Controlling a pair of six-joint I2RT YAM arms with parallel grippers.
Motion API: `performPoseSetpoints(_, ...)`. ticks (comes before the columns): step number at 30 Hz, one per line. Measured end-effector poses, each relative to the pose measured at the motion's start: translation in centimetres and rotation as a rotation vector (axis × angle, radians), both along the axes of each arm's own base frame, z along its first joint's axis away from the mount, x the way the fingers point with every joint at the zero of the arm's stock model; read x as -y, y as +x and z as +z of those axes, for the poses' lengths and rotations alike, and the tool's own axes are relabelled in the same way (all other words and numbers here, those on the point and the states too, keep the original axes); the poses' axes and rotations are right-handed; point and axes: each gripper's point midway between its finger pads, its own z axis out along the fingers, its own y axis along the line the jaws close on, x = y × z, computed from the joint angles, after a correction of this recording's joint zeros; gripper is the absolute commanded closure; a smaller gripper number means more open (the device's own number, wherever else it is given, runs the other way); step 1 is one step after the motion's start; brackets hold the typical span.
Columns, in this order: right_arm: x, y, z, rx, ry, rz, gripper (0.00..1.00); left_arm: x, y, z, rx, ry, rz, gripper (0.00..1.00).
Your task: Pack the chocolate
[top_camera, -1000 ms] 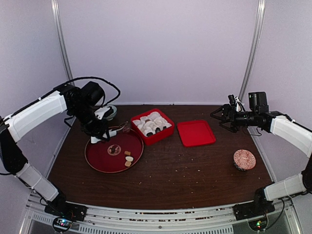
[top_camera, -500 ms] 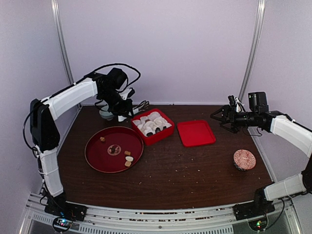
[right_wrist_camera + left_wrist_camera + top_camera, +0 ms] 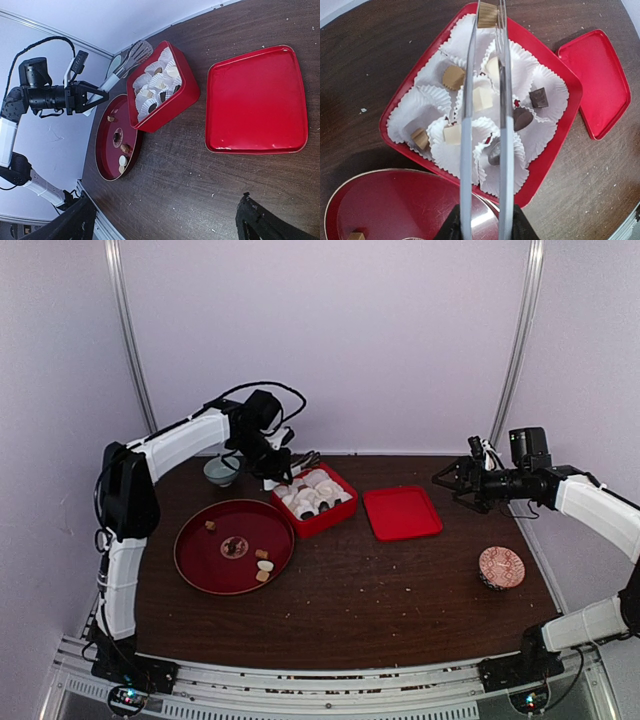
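step: place | left tool (image 3: pixel 482 227) clamps tongs (image 3: pixel 466 150) pinching tan chocolate (image 3: pixel 487 15) over red box (image 3: pixel 555 150) back corner | right tool (image 3: pixel 452 480) spread, empty | next: lower into empty cup (image 3: pixel 409 111), release

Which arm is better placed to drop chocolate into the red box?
Left. The left gripper holds metal tongs pinching a tan chocolate cube over the red square box; the right gripper is open, empty, beyond the red lid.

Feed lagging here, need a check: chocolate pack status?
Left hand shut on tongs, tan chocolate pinched at tips over red box's far corner. Right hand open, hovering right of lid. Nothing in the way.
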Motion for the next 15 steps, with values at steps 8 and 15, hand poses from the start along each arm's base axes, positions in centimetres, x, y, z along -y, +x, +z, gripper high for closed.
performPoseSetpoints(8,0.0,-0.1,-0.1,-0.008,-0.003,0.000,0.00,0.6,0.3,-2.0,-0.033,-0.003,-0.010,0.81)
performPoseSetpoints(15,0.0,0.3,0.7,0.007,-0.001,0.001,0.00,0.8,0.4,-3.1,-0.050,0.001,-0.013,0.73)
